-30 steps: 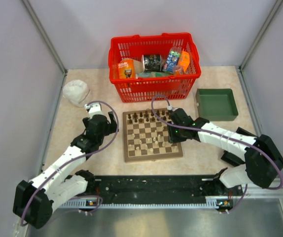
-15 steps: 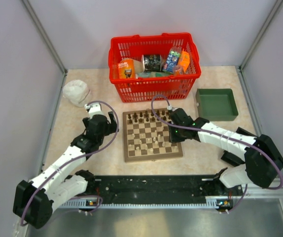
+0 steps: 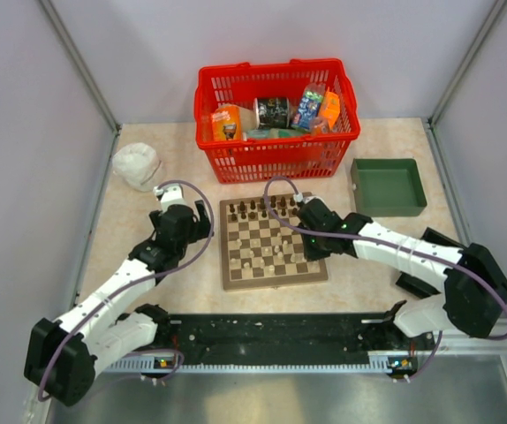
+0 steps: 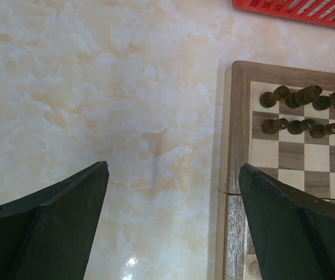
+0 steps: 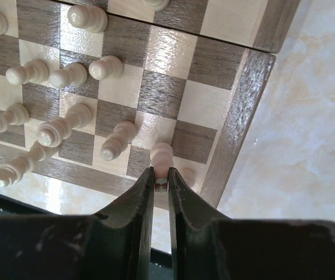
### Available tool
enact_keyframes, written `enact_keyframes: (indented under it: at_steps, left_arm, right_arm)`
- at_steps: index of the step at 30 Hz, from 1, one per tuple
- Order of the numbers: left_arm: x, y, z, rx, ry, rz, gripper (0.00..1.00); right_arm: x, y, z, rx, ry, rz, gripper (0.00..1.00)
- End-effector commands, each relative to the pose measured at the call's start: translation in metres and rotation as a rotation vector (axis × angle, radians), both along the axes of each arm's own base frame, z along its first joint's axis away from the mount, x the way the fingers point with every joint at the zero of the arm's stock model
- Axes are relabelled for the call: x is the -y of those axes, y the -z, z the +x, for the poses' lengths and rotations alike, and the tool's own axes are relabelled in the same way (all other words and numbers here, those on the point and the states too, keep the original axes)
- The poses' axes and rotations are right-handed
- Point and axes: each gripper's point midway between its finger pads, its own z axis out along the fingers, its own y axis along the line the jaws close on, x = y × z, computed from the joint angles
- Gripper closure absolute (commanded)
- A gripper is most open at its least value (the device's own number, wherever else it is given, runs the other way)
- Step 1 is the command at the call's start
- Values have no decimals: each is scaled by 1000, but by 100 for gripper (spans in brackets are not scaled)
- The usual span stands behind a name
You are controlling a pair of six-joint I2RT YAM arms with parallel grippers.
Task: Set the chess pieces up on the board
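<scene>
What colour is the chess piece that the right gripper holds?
The piece is pale tan, clearest in the right wrist view.

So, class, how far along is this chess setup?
Done: dark pieces stand in two rows at the far edge of the board. In hand: right gripper shut on a pale piece near its corner. Remaining: other pale pieces scattered; left gripper hangs open.

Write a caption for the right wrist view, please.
The right end effector shut on a pale chess piece near a corner of the board.
</scene>
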Motion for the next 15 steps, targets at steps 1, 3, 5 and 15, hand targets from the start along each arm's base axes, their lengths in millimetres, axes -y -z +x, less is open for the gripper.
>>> enact_keyframes:
  at_steps: [1, 3, 5, 15]
  left_arm:
    - [6, -19, 11, 52, -3, -40, 1]
    - [7, -19, 11, 50, 0, -40, 1]
    - [7, -20, 11, 52, -2, -40, 1]
    - [9, -21, 13, 54, 3, -46, 1]
  right_arm:
    - [-2, -24, 5, 58, 24, 27, 86]
    - [-6, -28, 2, 55, 7, 46, 86]
    - [-7, -30, 2, 58, 5, 53, 86]
    - [-11, -25, -9, 41, -23, 10, 85]
